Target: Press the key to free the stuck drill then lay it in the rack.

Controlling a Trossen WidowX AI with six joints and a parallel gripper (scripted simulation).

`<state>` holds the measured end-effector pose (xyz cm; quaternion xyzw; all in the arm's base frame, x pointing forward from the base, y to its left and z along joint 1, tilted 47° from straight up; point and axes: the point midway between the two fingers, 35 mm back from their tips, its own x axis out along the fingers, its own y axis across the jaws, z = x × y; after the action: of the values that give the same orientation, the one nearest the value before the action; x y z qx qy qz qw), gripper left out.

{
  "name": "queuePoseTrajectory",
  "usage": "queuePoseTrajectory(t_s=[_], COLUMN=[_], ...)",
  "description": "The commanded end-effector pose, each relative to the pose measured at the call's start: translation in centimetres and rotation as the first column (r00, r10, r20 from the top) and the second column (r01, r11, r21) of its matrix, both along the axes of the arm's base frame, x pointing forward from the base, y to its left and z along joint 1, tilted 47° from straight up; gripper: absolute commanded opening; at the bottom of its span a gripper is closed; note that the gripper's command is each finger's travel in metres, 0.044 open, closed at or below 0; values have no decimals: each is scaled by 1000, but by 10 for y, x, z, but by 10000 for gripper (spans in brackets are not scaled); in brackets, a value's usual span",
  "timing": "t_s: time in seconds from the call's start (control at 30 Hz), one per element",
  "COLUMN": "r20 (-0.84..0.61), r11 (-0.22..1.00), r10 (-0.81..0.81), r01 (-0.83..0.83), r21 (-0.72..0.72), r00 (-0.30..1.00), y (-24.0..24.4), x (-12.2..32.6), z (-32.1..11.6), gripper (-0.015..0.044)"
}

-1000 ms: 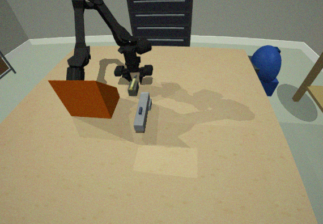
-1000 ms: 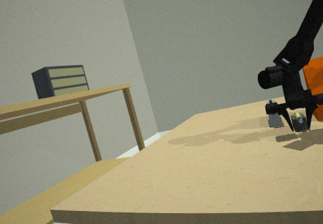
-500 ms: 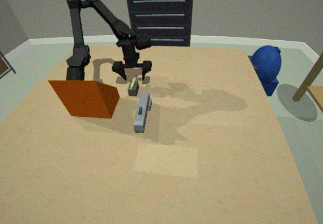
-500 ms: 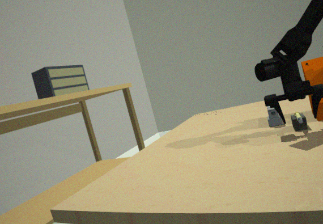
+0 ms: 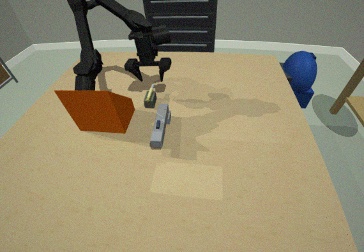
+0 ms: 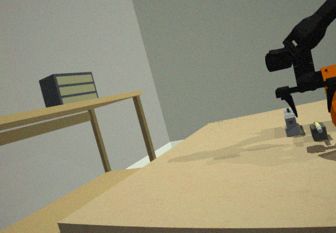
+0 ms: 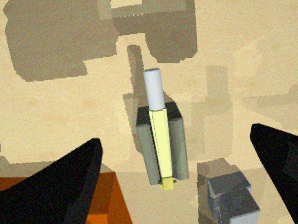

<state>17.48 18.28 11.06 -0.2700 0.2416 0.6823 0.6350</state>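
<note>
The drill, a yellow rod with a silver end point(image 5: 149, 96) point(image 6: 318, 127) point(image 7: 161, 142), lies along the groove of a small dark green rack point(image 5: 150, 104) point(image 6: 319, 135) point(image 7: 147, 155). Its silver end sticks out past the rack on the arm's side. The long grey block point(image 5: 157, 137) point(image 6: 292, 128) point(image 7: 233, 207) stands beside the rack, with a dark key point(image 5: 158, 124) point(image 6: 288, 110) on top. I cannot tell whether the key is down. My gripper point(image 5: 152, 81) point(image 6: 313, 114) point(image 7: 177, 139) is wide open and empty above the rack, its fingers on either side of the drill and not touching it.
A large orange box point(image 5: 96, 113) point(image 7: 118, 210) stands close to the rack, on the side by the arm's base. The grey block is close on the rack's other side. A blue rounded object point(image 5: 301, 71) is beyond the table's right edge.
</note>
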Motion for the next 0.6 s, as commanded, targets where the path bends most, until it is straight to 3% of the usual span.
queuePoseTrajectory(t_s=[0.0,0.13,0.3,0.43,0.57], r20=[-83,-210,-360,-469,-566], r11=[971,821,491,160,-179], r10=[-239,-563,-827,-880,-782], r01=[239,569,867,978,963], r21=[-13,-37,-85,-137,-199], r00=[967,799,433,78,-263], y=[-27,-70,-129,-177,-225], x=[21,45,62,65,57], z=[3,8,15,21,26], gripper=[440,440,440,440,440])
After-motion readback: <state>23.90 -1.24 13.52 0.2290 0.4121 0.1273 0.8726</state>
